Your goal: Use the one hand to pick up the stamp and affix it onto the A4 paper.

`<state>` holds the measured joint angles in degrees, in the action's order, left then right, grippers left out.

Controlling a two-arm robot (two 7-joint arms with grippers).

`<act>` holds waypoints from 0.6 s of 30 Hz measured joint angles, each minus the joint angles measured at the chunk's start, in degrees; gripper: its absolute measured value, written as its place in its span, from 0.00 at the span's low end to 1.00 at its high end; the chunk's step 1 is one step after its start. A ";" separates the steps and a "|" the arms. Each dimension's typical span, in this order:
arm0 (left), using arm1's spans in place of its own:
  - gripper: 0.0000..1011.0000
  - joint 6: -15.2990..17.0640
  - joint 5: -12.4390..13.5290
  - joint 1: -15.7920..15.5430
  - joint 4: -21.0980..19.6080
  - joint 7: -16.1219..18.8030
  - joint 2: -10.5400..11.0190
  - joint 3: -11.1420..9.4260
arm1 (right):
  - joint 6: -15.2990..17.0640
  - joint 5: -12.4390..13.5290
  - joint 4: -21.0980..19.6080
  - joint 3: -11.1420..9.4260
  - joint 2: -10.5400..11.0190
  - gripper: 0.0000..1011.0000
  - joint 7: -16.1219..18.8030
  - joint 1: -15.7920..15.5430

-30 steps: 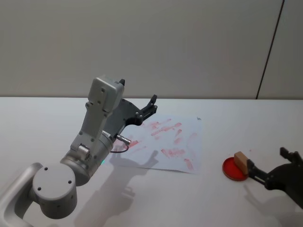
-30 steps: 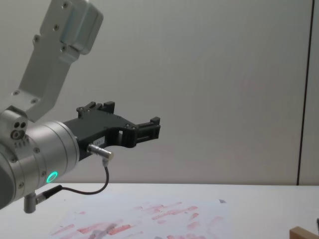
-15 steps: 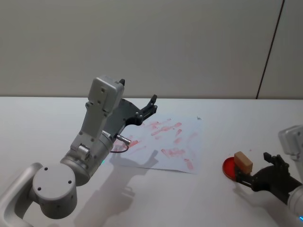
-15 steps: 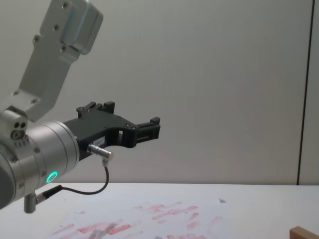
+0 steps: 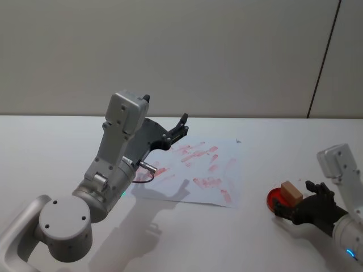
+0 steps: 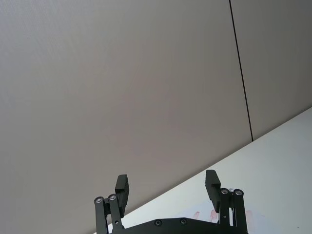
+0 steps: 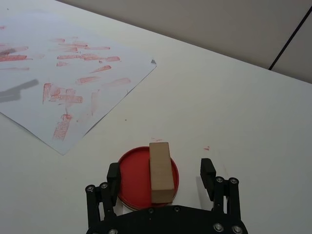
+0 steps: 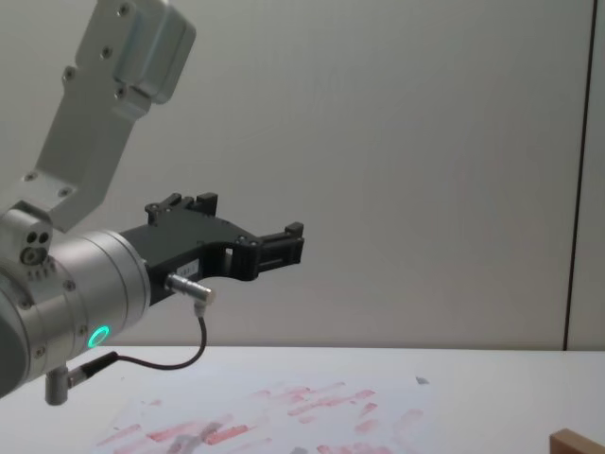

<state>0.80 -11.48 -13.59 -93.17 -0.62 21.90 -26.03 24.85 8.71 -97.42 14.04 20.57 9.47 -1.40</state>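
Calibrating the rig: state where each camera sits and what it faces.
Head: up high, facing down; left gripper, right gripper, A4 paper.
Chest: low, facing across the table; left gripper.
Left wrist: behind left gripper, facing the wall.
Right wrist: behind right gripper, facing stamp on red pad.
Head and right wrist share stamp, A4 paper.

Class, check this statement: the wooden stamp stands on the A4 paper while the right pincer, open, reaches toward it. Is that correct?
Not quite. The stamp stands on the round red pad, which lies beside the A4 paper, not on the sheet. The right wrist view shows this. The rest holds: the right pincer is open and reaches toward it.
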 joint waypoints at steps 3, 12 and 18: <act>0.99 0.00 0.00 0.00 0.00 0.00 0.00 0.00 | 0.21 -0.38 0.64 0.11 -0.31 0.97 0.32 0.56; 0.99 0.00 0.00 0.00 0.00 0.00 0.00 0.00 | 0.63 -1.09 1.75 0.33 -0.86 0.75 0.95 1.62; 0.99 0.00 0.00 0.00 0.00 0.00 0.00 0.00 | 0.79 -1.34 2.15 0.41 -1.07 0.57 1.18 1.99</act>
<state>0.80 -11.48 -13.59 -93.17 -0.62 21.89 -26.02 25.64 7.37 -95.26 14.45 19.50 10.65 0.59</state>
